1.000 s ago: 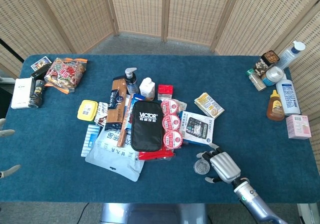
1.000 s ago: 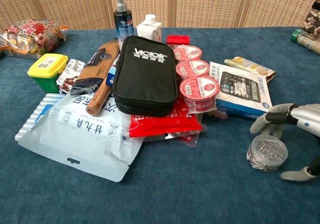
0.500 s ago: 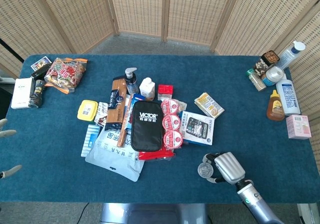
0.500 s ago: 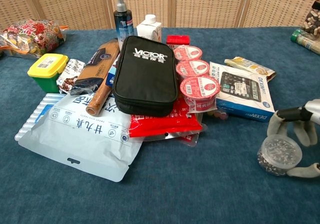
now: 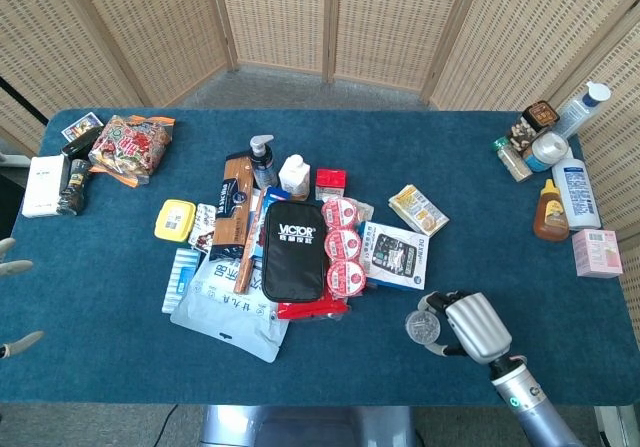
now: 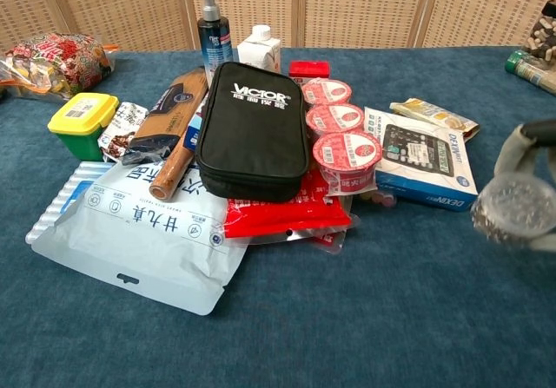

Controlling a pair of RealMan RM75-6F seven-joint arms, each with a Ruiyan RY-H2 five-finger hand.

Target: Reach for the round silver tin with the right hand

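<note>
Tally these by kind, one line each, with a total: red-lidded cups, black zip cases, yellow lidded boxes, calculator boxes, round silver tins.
red-lidded cups: 3
black VICTOR zip case: 1
yellow lidded box: 1
calculator box: 1
round silver tin: 1, held in the right hand
Total: 7

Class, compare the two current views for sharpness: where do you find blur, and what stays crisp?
Chest view: the tin and the right hand gripping it are smeared by motion blur at the right edge, while the black case reads sharply. Head view: the tin and right hand look fairly sharp under even light.
</note>
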